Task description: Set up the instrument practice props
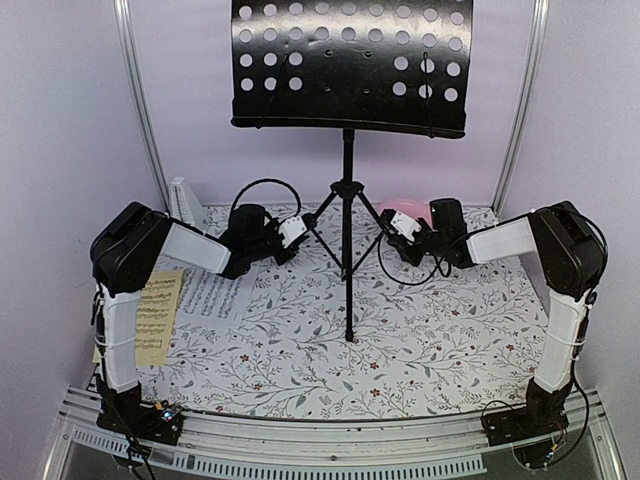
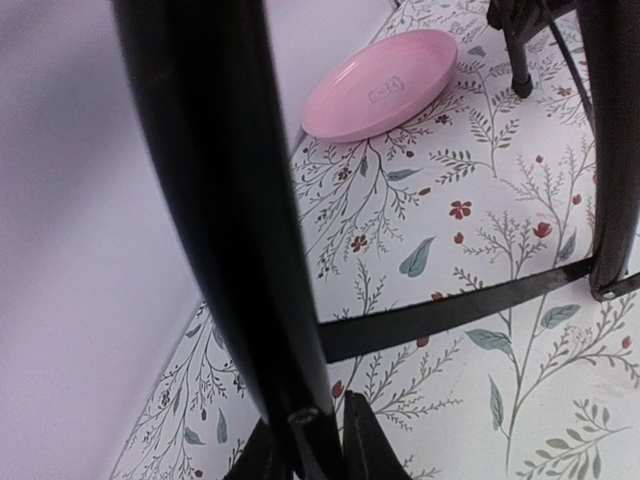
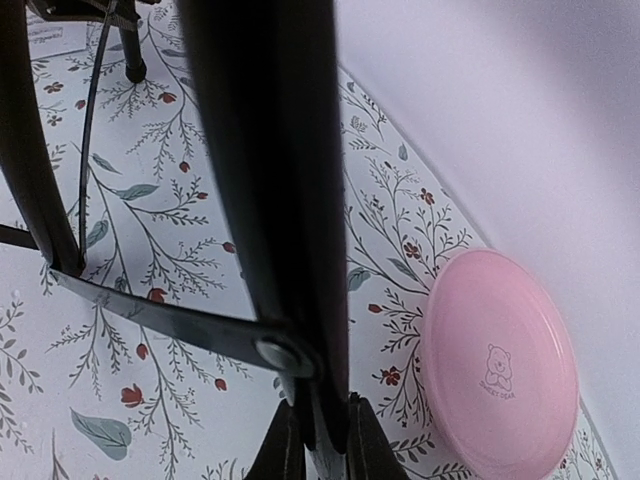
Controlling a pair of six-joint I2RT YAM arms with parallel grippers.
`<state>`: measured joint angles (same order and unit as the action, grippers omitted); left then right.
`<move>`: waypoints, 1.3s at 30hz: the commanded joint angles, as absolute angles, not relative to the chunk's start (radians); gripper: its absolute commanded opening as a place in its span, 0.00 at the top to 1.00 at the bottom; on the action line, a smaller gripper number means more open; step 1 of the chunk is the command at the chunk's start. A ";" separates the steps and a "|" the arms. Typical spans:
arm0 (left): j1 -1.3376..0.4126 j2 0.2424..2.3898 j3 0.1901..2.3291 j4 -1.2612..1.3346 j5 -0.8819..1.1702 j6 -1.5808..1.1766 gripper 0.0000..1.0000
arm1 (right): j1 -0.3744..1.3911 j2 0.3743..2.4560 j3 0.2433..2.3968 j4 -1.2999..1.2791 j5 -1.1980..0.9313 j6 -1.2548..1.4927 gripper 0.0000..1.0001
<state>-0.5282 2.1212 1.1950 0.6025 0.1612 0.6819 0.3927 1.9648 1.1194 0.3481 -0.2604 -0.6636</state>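
Top view, stand: black perforated-metal music stand [image 1: 348,250] upright at mid-frame; its desk fills the top centre and its tripod feet rest on the floral tablecloth [image 1: 430,340].
Top view, pincers: left gripper [image 1: 305,226] and right gripper [image 1: 388,228] reach the two rear legs from either side; the grip cannot be read from here.
Top view, pages: yellowish sheet-music page [image 1: 158,318] at lower left, partly hidden by the left arm; white sheet-music page [image 1: 215,295] just beside it, toward the centre.
Top view, metronome: small pale-grey pyramid metronome [image 1: 183,203] at upper left by the wall.
Top view, plate: only a sliver of the pink round plate [image 1: 405,203] shows, behind the right gripper.
Left wrist view: the fingers at the bottom edge are narrowed onto a glossy black tube leg that blocks the left-centre; a flat brace strap [image 2: 450,308] crosses at right; the whole plate, smooth and shallow, lies at the top centre.
Right wrist view: the fingers are pinched on another leg, just under its brace rivet [image 3: 270,352]; the plate at lower right shows a small printed bear.
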 commanded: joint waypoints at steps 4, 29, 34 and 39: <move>-0.446 2.217 1.296 0.602 0.081 0.821 1.00 | 0.283 1.906 1.169 0.380 -0.122 -0.609 1.00; -0.459 2.229 1.299 0.593 0.105 0.796 0.93 | 0.267 1.929 1.218 0.360 -0.292 -0.564 0.81; -0.512 2.189 1.276 0.602 0.054 0.746 0.60 | 0.319 1.878 1.177 0.363 -0.343 -0.508 0.40; -0.548 2.114 1.216 0.582 0.012 0.676 0.37 | 0.334 1.775 1.139 0.372 -0.357 -0.406 0.18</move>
<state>-0.5232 2.2074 1.2610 0.6048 0.0727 0.7170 0.3191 1.8824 1.1683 0.3210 -0.3286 -0.5194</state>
